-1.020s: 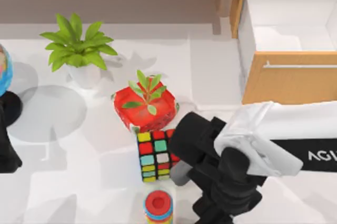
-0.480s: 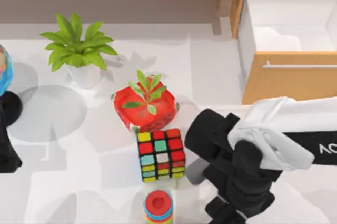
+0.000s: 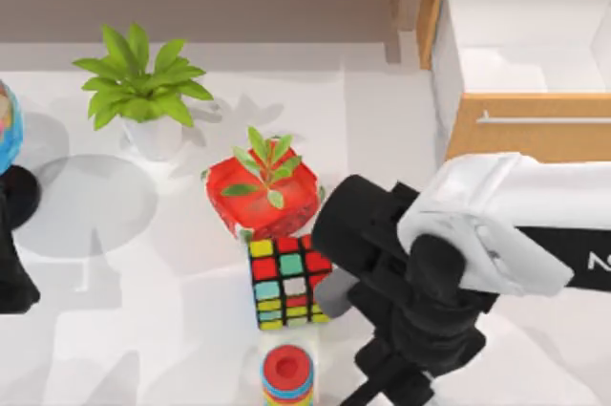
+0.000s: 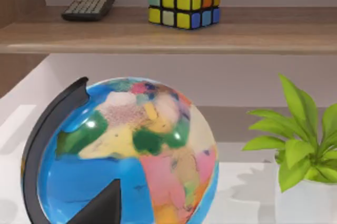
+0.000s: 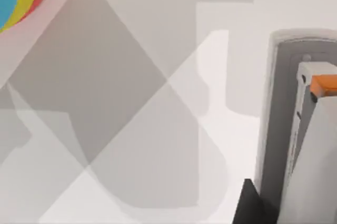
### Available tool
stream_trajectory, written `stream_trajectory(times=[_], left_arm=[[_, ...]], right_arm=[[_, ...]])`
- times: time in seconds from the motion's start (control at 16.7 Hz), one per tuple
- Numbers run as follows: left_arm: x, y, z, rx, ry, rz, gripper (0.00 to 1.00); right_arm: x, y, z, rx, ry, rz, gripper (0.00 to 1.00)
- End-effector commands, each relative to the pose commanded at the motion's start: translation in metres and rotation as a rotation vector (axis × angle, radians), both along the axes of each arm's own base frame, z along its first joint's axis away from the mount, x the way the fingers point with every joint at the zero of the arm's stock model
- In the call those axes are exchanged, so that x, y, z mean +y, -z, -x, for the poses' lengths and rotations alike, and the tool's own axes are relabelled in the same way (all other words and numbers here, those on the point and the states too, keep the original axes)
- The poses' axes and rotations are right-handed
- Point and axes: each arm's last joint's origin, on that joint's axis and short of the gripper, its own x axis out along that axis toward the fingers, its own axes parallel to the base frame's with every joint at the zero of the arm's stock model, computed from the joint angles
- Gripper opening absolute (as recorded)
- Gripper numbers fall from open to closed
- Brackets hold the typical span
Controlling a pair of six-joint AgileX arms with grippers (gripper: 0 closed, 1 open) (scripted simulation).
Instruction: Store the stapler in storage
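Right hand (image 3: pixel 406 373) swinging back left toward colourful cube (image 3: pixel 289 281), grip state impossible to tell. Slim pale-grey stapler (image 5: pixel 300 145), orange tip, showing beside finger in right wrist view. Light-brown wooden drawer (image 3: pixel 535 143) standing open, white inside. Left arm sitting parked beside glossy round globe (image 4: pixel 126 155).

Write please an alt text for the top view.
The right arm reaches over the white table beside a colourful cube, covering most of the pale stapler. The wooden drawer stands open behind; potted plants are to the left.
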Motion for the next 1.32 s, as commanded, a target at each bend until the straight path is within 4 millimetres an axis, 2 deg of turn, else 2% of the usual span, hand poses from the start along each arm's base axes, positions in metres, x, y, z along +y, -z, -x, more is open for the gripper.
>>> stream_trajectory(times=[0.36, 0.54, 0.72, 1.02, 1.2, 1.32], left_arm=[[0.000, 0.000, 0.000, 0.000, 0.000, 0.000, 1.00], [0.000, 0.000, 0.000, 0.000, 0.000, 0.000, 1.00], [0.000, 0.000, 0.000, 0.000, 0.000, 0.000, 1.00], [0.000, 0.000, 0.000, 0.000, 0.000, 0.000, 1.00], [0.000, 0.000, 0.000, 0.000, 0.000, 0.000, 1.00], [0.000, 0.000, 0.000, 0.000, 0.000, 0.000, 1.00]], right_arm=[[0.003, -0.002, 0.002, -0.004, -0.003, -0.010, 0.00], [-0.001, -0.018, -0.014, -0.016, 0.008, -0.012, 0.00], [-0.009, -0.051, -0.051, -0.053, 0.063, -0.031, 0.00], [-0.034, -0.118, -0.135, -0.175, 0.220, -0.069, 0.00], [-0.066, -0.144, -0.187, -0.260, 0.353, -0.073, 0.00], [-0.095, -0.147, -0.219, -0.297, 0.449, -0.062, 0.00]])
